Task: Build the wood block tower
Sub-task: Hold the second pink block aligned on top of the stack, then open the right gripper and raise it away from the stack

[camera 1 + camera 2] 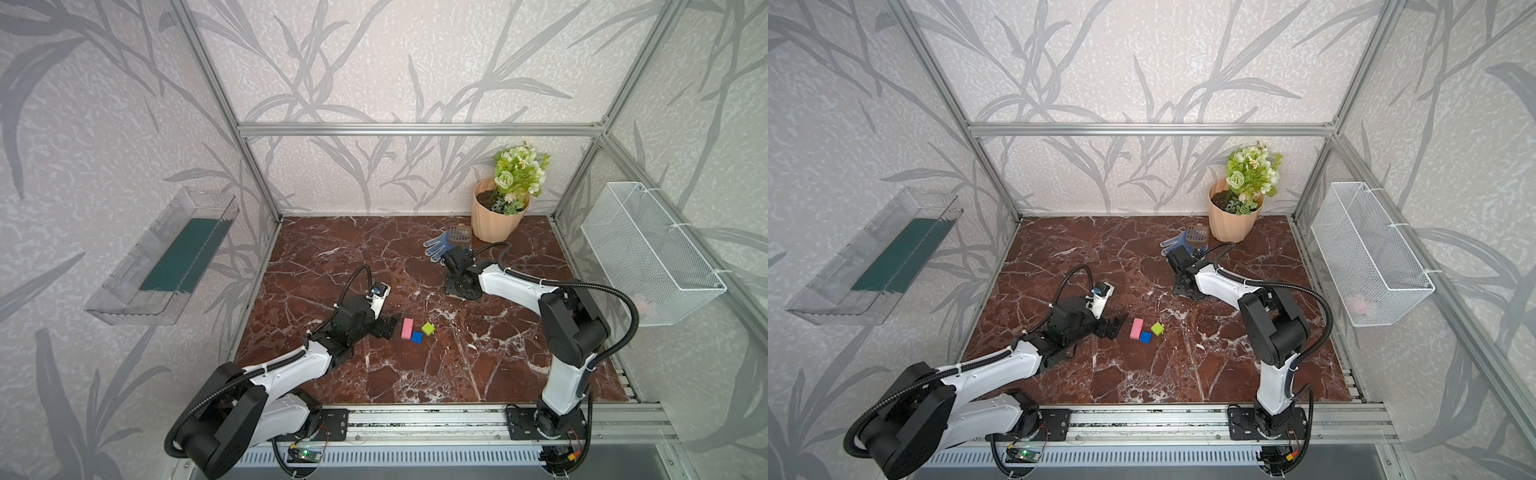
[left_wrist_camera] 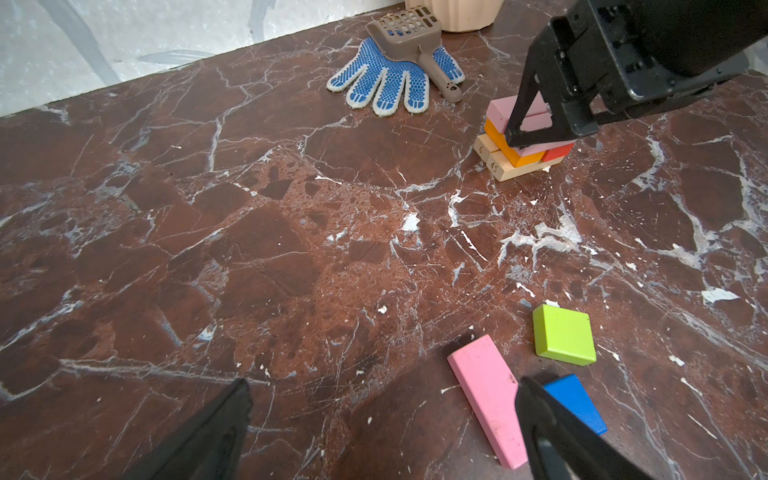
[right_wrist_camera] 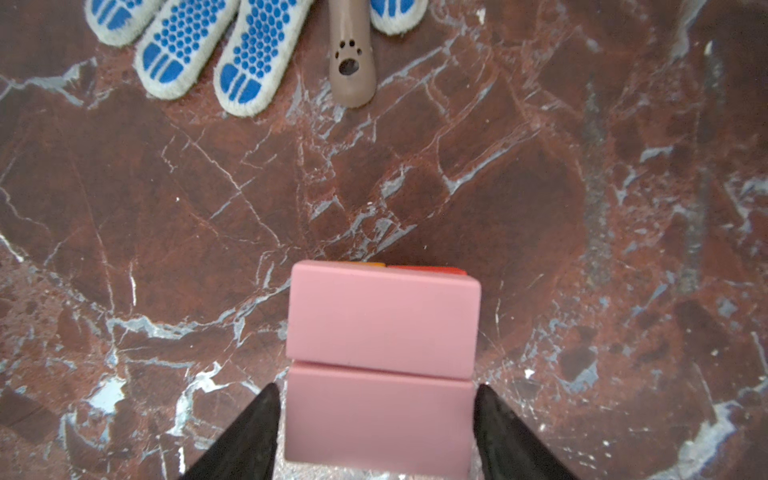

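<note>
The tower (image 2: 523, 141) shows in the left wrist view: two tan blocks at the base, an orange (image 2: 505, 143) and a red block above them, and two pink blocks on top. In the right wrist view, my right gripper (image 3: 376, 399) straddles the nearer pink block (image 3: 378, 419); its fingers stand just off the block's ends, open. In both top views that gripper (image 1: 457, 289) hides the tower. A loose pink block (image 1: 407, 328), a blue cube (image 1: 417, 336) and a green cube (image 1: 428, 329) lie at mid-table. My left gripper (image 1: 384, 326) is wide open and empty, just left of the pink block (image 2: 486, 395).
A blue dotted glove (image 1: 438, 245) and a brown scoop (image 1: 459, 233) lie behind the tower, in front of a beige flowerpot (image 1: 496, 218). A white wire basket (image 1: 648, 253) hangs on the right wall and a clear tray (image 1: 162, 257) on the left wall.
</note>
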